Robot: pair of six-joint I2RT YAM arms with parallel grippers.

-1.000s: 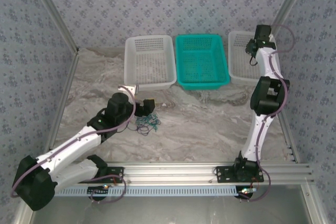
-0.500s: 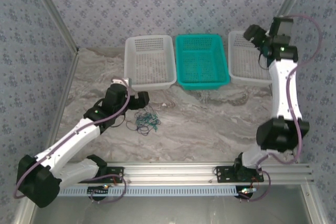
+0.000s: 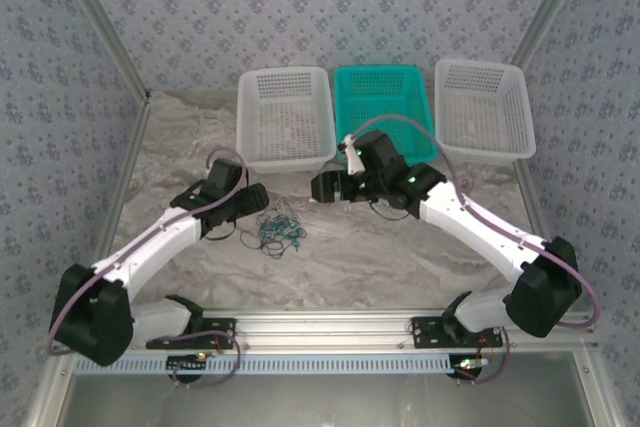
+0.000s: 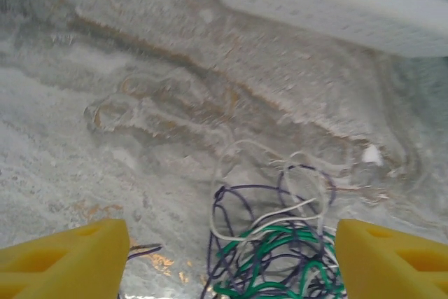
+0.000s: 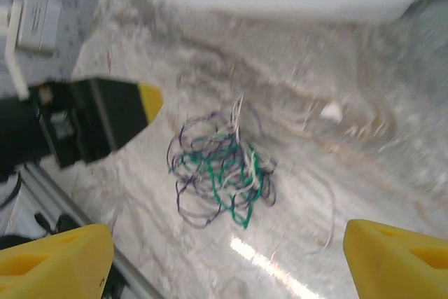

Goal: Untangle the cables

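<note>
On the grey marble counter [image 3: 420,247], the cables [image 3: 278,233] lie in one small messy pile of purple, green and white wires. The left gripper [image 3: 252,209] is just to the left of the pile. Its yellow fingers [image 4: 63,257] are wide apart and hold nothing. The right gripper [image 3: 322,187] is near the pile on the other side, spread wide and empty too. A teal basket [image 3: 385,117] sits at the back.
</note>
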